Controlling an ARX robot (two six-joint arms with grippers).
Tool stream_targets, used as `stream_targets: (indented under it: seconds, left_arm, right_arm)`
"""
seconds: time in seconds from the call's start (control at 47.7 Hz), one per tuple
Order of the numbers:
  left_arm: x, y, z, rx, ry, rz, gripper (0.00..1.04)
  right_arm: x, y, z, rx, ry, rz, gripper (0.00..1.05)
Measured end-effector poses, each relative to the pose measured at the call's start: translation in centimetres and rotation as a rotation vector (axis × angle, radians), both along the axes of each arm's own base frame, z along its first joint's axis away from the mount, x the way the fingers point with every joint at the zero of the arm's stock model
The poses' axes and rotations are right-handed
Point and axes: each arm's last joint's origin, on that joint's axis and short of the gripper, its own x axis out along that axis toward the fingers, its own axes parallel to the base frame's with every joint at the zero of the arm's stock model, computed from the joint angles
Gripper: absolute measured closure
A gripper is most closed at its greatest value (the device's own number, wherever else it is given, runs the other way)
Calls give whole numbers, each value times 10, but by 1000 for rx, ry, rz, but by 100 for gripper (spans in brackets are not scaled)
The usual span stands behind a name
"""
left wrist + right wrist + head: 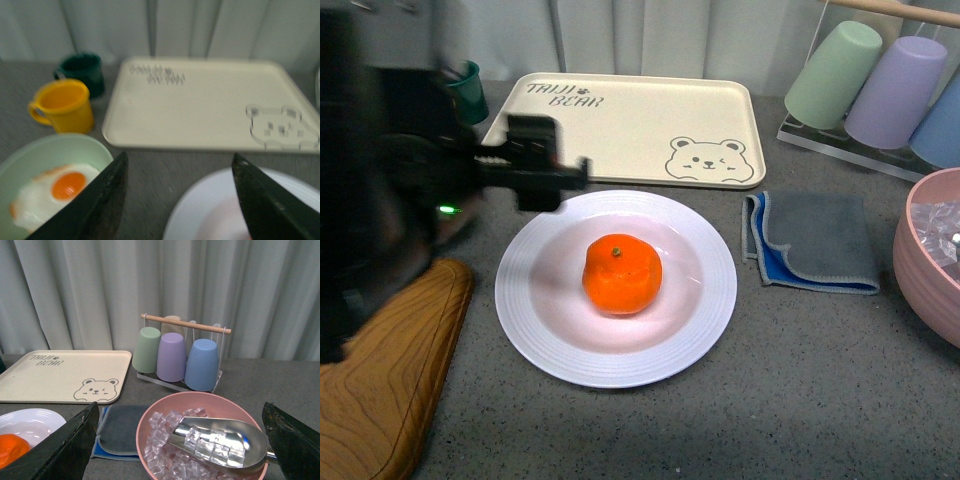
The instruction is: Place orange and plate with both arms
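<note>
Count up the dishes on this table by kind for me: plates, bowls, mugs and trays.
Plates: 1, the white plate
Bowls: 2, the pale green bowl and the pink bowl
Mugs: 2, the yellow mug and the dark green mug
Trays: 2, the bear tray and the wood-grain tray
Total: 7

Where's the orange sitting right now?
The orange sits in the middle of the plate, front view centre, with the bear tray behind it and the grey cloth to its right.
</note>
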Motion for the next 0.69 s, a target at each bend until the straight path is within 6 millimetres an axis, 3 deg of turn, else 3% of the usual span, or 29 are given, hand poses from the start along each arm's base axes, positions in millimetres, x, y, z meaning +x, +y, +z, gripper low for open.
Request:
stream_targets:
  seconds: [0.126,0.315,0.692]
  left_arm:
    - [-23,31,31,-38,-179,24,63]
    - [-62,66,35,-16,-148,21,101]
    - [-102,93,46,-11,-151,22,101]
  right_arm:
    - [0,0,0,0,0,1,9]
    - [0,0,0,0,0,1,9]
    - [0,0,0,0,0,1,9]
